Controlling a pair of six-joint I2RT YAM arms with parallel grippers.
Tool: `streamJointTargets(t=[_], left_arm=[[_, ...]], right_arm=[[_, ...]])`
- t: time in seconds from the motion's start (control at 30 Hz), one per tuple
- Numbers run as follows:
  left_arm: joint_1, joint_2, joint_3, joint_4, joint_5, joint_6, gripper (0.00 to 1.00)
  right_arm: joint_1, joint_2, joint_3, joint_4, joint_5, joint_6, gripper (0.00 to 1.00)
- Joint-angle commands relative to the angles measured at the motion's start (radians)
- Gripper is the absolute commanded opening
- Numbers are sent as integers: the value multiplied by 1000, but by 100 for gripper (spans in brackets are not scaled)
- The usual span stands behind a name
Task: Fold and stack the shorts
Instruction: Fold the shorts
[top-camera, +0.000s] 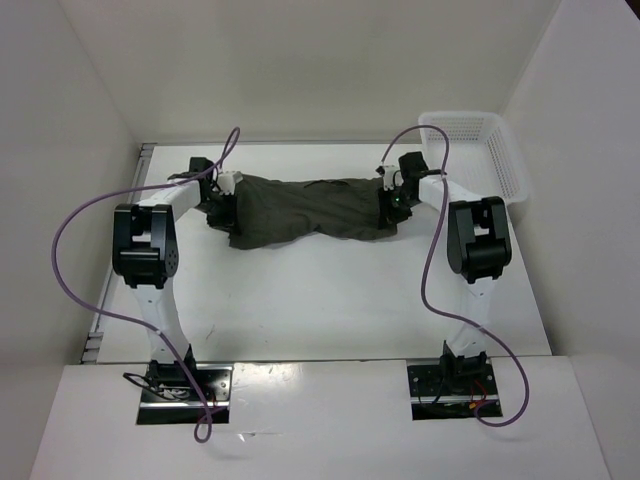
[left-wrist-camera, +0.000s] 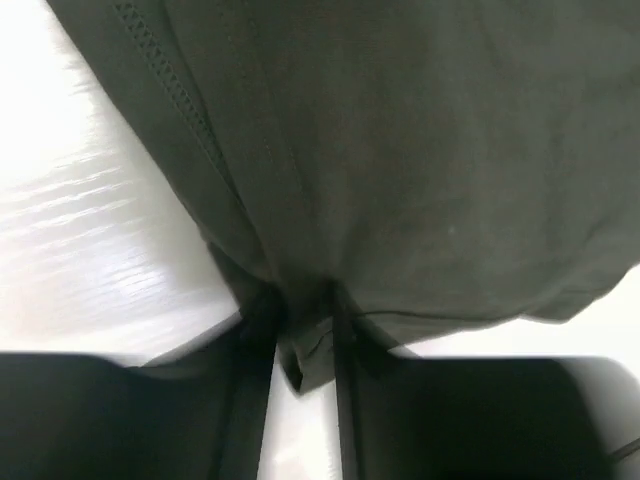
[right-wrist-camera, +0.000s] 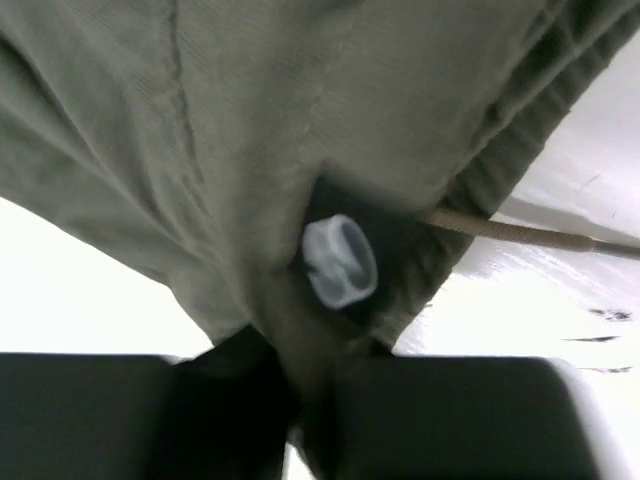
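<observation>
Early in the job, by the look of it. Holding the shorts by both ends, strung left to right across the far part of the worktop, between the two arms. Can't tell from above whether hanging clear in the middle or dragging on the surface.

Left end: pinching a bunched bit of cloth in the left jaws, pressed tight on it, with a stitched seam running up and away just above the pinch.

Right end: same story, pinching cloth in the right jaws, pressed together on it. Looks like the waistband end, going by the gathered edge, the drawstring trailing off to the right and a pale plastic stopper just above the pinch.

Done so far, as judged: picked up and spread out lengthwise, nothing more. No crisp fold to be seen; wrinkled all over, lower edge sagging and uneven, near-left corner drooping toward the near side.

Left to do: lay flat, smooth, fold over, square the edges, then set down as the stack. Stacking spot not evident.

Leaving the white basket alone at far right, apart from the cloth.
</observation>
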Motion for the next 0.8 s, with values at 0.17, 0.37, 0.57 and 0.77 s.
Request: streamJointTargets(t=[0.17, 0.37, 0.57, 0.77], left_arm=[[68, -137, -111, -70, -7, 3, 0], [125, -387, -302, -225, -186, 3, 0], [65, -463, -357, -305, -178, 3, 47], [133, -474, -179, -293, -72, 3, 77]], right_arm=[[-1, -97, -45, -51, 22, -93, 0], [-1, -324, -261, -278, -197, -215, 0], [10, -405, -267, -278, -191, -202, 75], [-47, -378, -131, -202, -217, -141, 73]])
